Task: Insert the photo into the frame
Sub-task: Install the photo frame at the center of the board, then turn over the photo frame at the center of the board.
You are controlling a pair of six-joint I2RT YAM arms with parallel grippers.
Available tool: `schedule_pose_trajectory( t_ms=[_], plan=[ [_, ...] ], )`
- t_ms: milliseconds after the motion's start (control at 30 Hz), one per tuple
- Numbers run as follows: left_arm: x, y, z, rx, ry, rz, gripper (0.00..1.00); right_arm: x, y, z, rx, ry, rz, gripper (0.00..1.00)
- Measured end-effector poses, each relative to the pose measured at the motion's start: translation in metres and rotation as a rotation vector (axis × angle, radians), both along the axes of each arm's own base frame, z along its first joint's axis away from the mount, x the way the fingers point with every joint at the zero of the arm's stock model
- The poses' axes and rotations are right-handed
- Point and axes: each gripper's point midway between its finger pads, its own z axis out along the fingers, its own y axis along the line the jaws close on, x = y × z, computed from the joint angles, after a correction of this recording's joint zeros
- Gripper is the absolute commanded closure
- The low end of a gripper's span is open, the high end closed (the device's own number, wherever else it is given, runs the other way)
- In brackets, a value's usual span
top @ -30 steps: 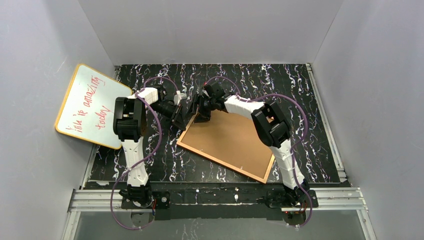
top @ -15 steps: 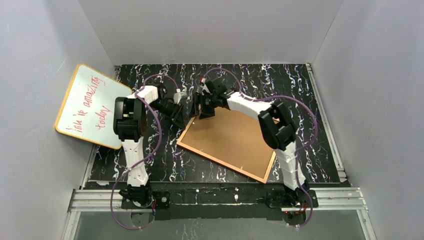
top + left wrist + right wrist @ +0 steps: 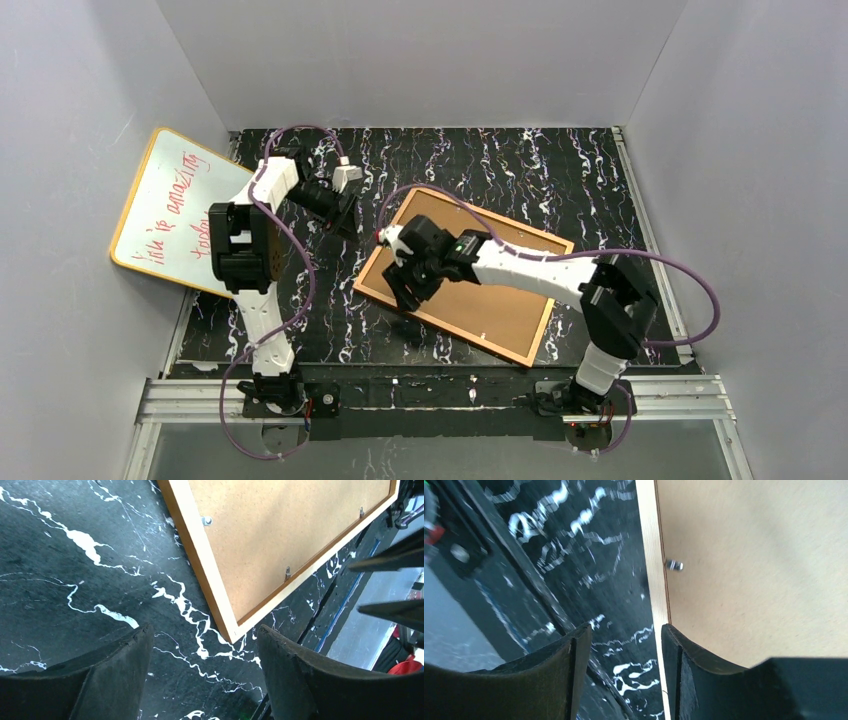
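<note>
The right tool (image 3: pixel 624 632) straddles the frame (image 3: pixel 470 315) border, jaws parted, contact unclear; pinch the thin wood squarely, clear of the metal clip (image 3: pixel 674 565). The left tool (image 3: pixel 205 632) hovers released.

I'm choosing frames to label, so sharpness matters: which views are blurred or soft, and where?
Top external: sharp, evenly lit, the frame clear. Left wrist: frame corner and its clips crisp; the fingers of the left gripper are dark, soft foreground. Right wrist: motion-smeared; the table shows streaked white veins, and one clip looks fuzzy.
</note>
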Motion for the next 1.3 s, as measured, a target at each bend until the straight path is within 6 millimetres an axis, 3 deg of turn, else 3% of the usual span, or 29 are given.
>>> schedule_pose_trajectory(
  t_ms=[100, 167, 300, 567, 633, 733, 1000, 1167, 1300],
  plan=[
    [-0.008, 0.002, 0.005, 0.011, -0.015, -0.024, 0.26, -0.019, -0.015, -0.034, -0.129, 0.002, 0.041, 0.40],
    [-0.015, 0.003, 0.007, 0.017, -0.013, -0.032, 0.26, -0.025, -0.021, -0.045, -0.183, -0.009, 0.058, 0.41],
    [-0.021, 0.005, 0.009, 0.026, -0.015, -0.040, 0.18, -0.025, -0.024, -0.053, -0.226, -0.053, 0.070, 0.42],
    [-0.025, 0.007, 0.005, 0.034, -0.004, -0.044, 0.12, -0.019, -0.029, -0.069, -0.284, -0.103, 0.061, 0.44],
    [-0.026, 0.007, 0.005, 0.035, -0.001, -0.043, 0.03, -0.020, -0.033, -0.075, -0.304, -0.108, 0.063, 0.49],
    [-0.026, 0.007, 0.005, 0.037, -0.005, -0.042, 0.02, -0.023, -0.036, -0.083, -0.325, -0.112, 0.073, 0.57],
    [-0.027, 0.008, 0.018, 0.042, -0.052, -0.046, 0.02, -0.017, -0.036, -0.084, -0.349, -0.173, 0.069, 0.99],
    [-0.048, 0.012, 0.025, 0.036, -0.168, -0.151, 0.02, -0.014, -0.021, -0.075, -0.347, -0.192, 0.083, 0.99],
    [-0.076, 0.021, 0.039, 0.072, -0.391, -0.271, 0.02, -0.005, -0.003, -0.050, -0.298, -0.205, 0.069, 0.99]
  ],
)
